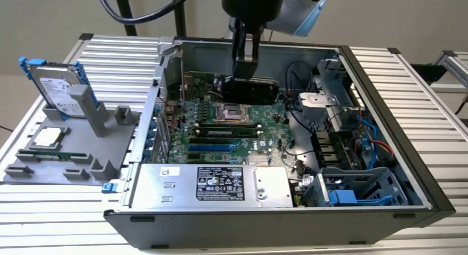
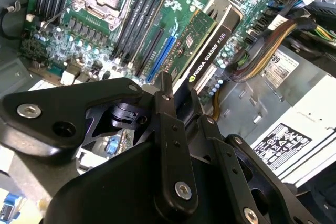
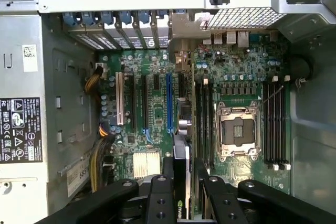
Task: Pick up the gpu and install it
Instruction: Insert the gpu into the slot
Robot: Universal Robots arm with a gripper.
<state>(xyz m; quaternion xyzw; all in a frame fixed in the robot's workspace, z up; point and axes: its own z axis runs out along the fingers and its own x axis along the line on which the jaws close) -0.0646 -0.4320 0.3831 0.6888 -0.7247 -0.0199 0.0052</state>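
the gripper (image 1: 245, 79) is clamped on the gpu (image 1: 250, 90), holding it on edge inside the open case (image 1: 409, 156), above the motherboard (image 1: 219, 137) near the cpu socket (image 1: 235, 111).

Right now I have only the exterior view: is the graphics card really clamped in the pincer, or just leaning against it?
Observer: Clamped. In the first wrist view the pincer has one finger on each side of the graphics card.
Operator: Is the blue slot free?
Observer: Yes. In the first wrist view the blue slot is bare along its length.
Operator: Does the card run the same way as that slot?
Observer: Roughly parallel. In the second wrist view the graphics card has its green face turned toward the memory slots.
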